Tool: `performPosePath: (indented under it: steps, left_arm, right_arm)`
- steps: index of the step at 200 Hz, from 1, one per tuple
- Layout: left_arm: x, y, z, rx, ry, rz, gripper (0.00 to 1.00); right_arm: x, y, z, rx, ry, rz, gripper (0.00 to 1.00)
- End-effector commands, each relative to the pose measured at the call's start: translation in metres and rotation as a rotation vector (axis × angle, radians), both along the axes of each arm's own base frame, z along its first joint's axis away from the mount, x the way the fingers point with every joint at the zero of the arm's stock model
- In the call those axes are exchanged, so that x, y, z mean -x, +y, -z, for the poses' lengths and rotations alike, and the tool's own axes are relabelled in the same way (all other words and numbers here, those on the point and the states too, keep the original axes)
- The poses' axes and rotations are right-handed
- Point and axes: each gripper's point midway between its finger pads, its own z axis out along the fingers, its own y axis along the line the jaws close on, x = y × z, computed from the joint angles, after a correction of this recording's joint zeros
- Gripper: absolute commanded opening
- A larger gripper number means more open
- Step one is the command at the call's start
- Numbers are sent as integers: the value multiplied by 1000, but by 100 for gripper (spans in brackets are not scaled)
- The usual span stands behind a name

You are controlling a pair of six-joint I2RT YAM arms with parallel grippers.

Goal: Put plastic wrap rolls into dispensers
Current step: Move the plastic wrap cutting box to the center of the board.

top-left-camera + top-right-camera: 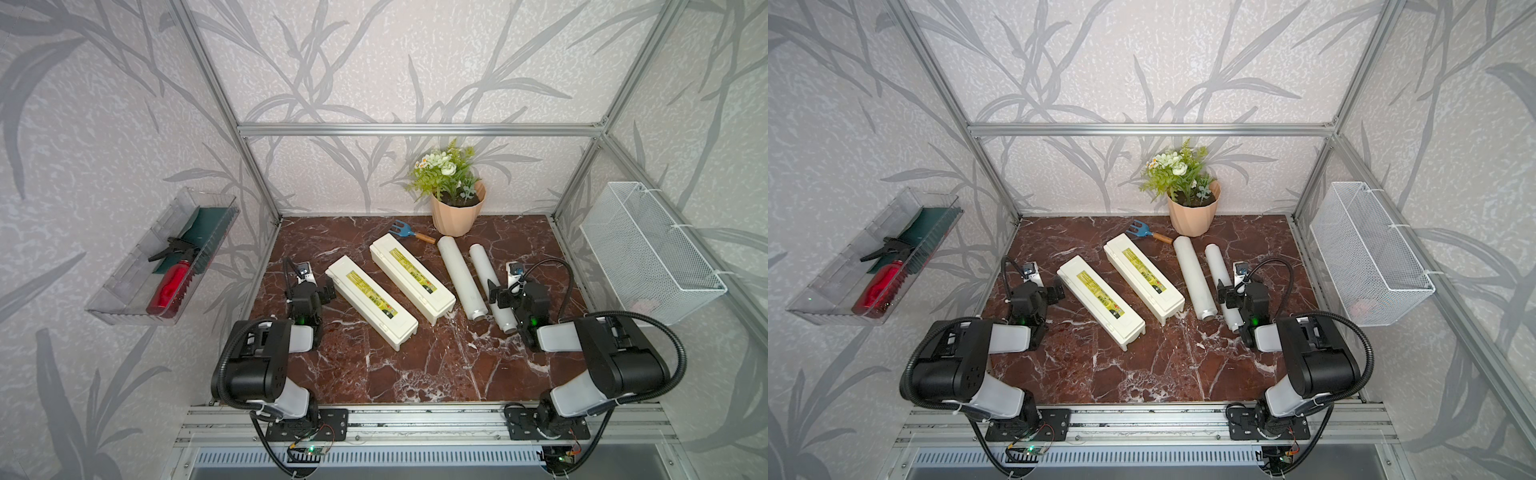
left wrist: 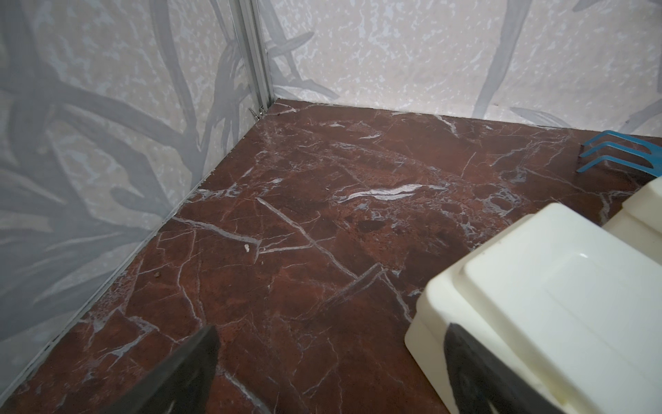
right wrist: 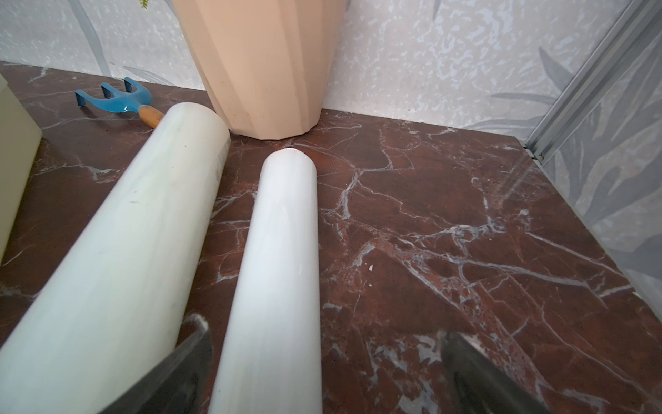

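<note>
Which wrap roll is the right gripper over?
The slimmer roll, on the robot's right; the thicker roll lies beside the right gripper, not under it.

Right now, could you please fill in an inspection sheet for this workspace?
Surface: marble-pattern tabletop, a few pale specks.
Job's things: left dispenser and right dispenser lie side by side, lids shut; inner roll and outer roll lie beside them, not yet loaded.
Clutter: blue hand rake and potted plant at the back.
Grippers: left gripper open, empty, at the left dispenser's end; right gripper open, fingers astride the outer roll, not closed.
Cables: a black hose loops off each arm, clear of the items.
Surroundings: clear wall tray holding a red spray bottle; white mesh basket; aluminium frame.
</note>
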Motion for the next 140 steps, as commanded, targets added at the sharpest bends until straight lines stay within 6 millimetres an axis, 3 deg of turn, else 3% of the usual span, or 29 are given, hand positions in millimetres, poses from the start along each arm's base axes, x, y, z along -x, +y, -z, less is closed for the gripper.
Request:
performPosePath:
  steps: [1,21,40,63,97,102,119,140]
  left_arm:
    - [3,9,-45,-4,-40,-50,99]
    - [12,25,-96,70,-69,-131,99]
    - [14,43,-110,205,-26,-177,99]
    - [14,52,-104,368,36,-194,99]
    - [12,51,-112,460,50,-172,99]
    - [11,52,-112,470,49,-172,99]
    - [10,52,-111,501,58,-167,99]
    - [7,50,-110,509,70,-146,99]
  right_arm:
    - [2,18,-61,36,-70,-84,99]
    - [4,62,-114,42,-22,-226,99]
    - [11,137,-128,66,57,-411,99]
    - [27,227,-107,127,170,-585,99]
    - [43,325,-87,68,290,-755,99]
    - [45,340,-76,76,324,-778,99]
    - [45,377,-60,99,377,-818,99]
    - [42,407,-47,71,424,-842,99]
